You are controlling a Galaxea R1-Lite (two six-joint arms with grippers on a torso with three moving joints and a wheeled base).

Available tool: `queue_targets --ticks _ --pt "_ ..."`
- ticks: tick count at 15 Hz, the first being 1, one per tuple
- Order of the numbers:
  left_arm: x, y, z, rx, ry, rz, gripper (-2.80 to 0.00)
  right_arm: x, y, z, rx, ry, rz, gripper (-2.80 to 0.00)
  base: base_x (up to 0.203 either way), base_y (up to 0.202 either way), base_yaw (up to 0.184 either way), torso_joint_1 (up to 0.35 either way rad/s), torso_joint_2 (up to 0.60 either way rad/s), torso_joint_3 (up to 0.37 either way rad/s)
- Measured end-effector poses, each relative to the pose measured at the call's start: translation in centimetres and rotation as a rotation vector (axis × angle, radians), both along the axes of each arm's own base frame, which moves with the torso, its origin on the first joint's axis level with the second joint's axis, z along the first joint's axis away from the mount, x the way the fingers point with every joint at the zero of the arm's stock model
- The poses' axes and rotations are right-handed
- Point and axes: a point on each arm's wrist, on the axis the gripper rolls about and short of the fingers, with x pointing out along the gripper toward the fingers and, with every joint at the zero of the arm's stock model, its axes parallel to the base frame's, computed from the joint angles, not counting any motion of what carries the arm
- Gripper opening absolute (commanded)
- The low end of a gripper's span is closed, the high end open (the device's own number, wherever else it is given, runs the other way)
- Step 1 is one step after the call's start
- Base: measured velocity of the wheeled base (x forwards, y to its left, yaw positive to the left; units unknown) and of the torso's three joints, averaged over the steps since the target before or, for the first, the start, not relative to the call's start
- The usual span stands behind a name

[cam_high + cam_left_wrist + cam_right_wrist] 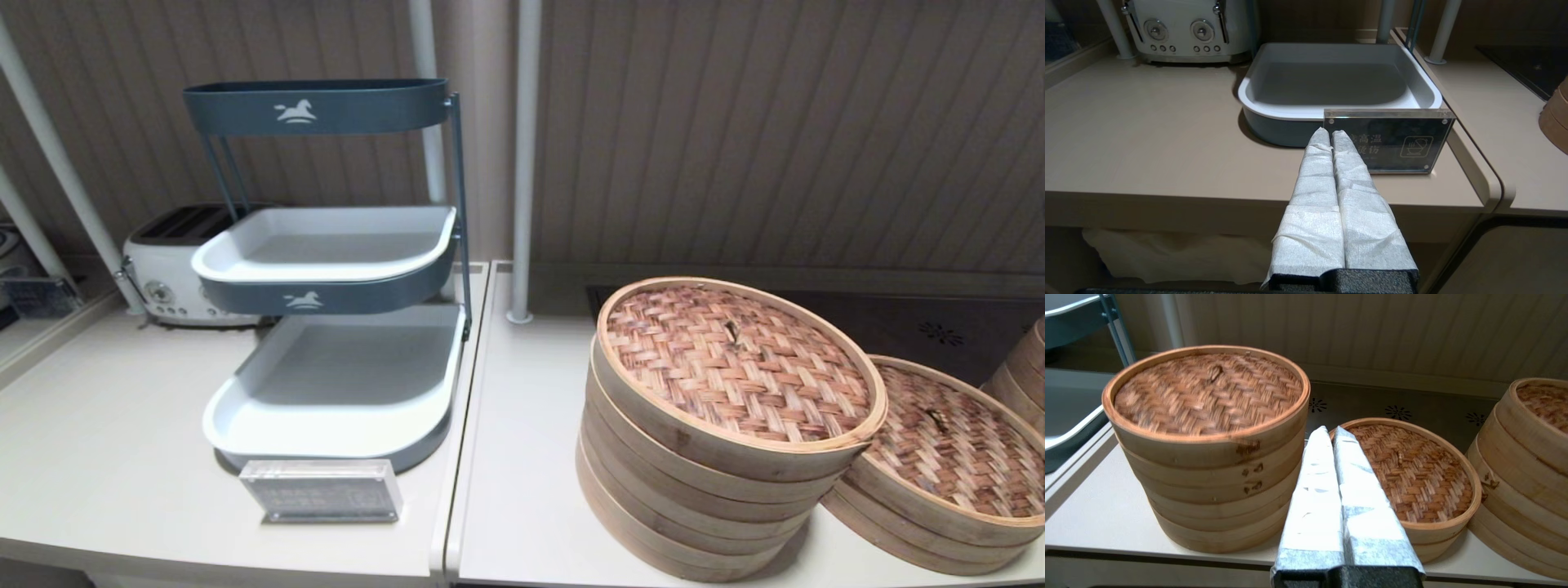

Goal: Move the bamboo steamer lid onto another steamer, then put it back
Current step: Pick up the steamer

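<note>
Two woven reddish-brown lids lie side by side on the right counter. One lid (739,367) (1208,392) caps the tall stack of pale bamboo tiers (694,498) (1216,490). The other lid (955,445) (1408,469) rests on the low steamer (914,531) to the tall stack's right. I cannot tell which of them is the task's lid. My right gripper (1331,430) is shut and empty, held off the counter's front edge, aimed at the gap between the two steamers. My left gripper (1330,132) is shut and empty before the left counter. Neither gripper shows in the head view.
A third bamboo stack (1024,367) (1527,457) stands at the far right. On the left counter are a tiered grey tray rack (335,269) (1339,77), a clear acrylic sign (322,490) (1388,141) and a white toaster (171,269). A white pole (522,163) rises behind.
</note>
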Motion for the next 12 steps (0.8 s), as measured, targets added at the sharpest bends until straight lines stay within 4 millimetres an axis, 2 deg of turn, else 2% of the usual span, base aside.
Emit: queue_targets --ticks 3,6,9,12 --pt "0.0 0.0 0.0 0.000 0.000 0.000 -2.80 2.6 -0.1 5.5 0.044 0.065 -0.028 -2.80 0.000 0.000 0.000 0.000 0.00 0.000" --pt "0.0 0.0 0.0 0.000 0.000 0.000 -2.80 6.7 -0.4 9.2 0.079 0.200 -0.086 -2.80 0.000 0.000 0.000 0.000 0.00 0.000" --pt "0.0 0.0 0.0 0.000 0.000 0.000 -2.80 11.4 -1.7 11.2 0.085 0.340 -0.216 -2.80 0.000 0.000 0.000 0.000 0.00 0.000" --pt "0.0 0.0 0.0 0.000 0.000 0.000 -2.80 15.7 -4.5 11.2 0.112 0.518 -0.313 -2.80 0.000 0.000 0.000 0.000 0.00 0.000"
